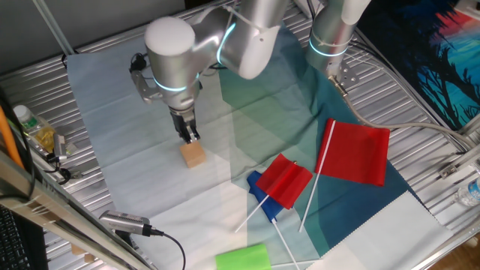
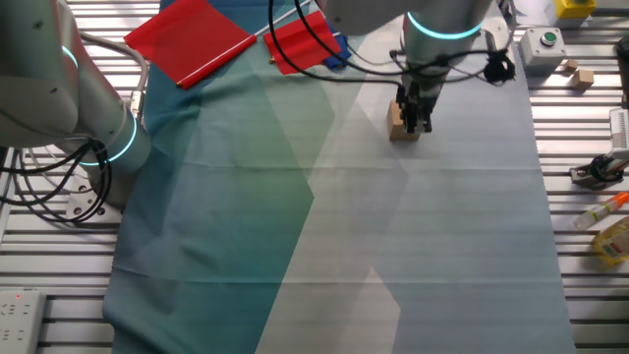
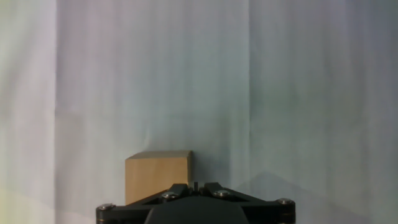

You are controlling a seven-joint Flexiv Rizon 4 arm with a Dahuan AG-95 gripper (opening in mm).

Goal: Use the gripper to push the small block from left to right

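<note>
The small block [image 1: 193,154] is a light tan wooden cube on the pale cloth. It also shows in the other fixed view [image 2: 396,122] and in the hand view [image 3: 158,176]. My gripper [image 1: 190,136] has its narrow black fingers shut together with nothing between them. Its tip sits right against the block's side, low over the cloth. In the other fixed view my gripper [image 2: 418,123] stands just right of the block. In the hand view my gripper [image 3: 195,186] is at the bottom edge, with the block just beyond it and to the left.
Two red flags [image 1: 358,152] [image 1: 285,181] on white sticks lie on the teal cloth, with a blue piece [image 1: 259,191] under the smaller one. A green flag lies at the front edge. The base of my silver arm [image 2: 59,88] stands at the table's side.
</note>
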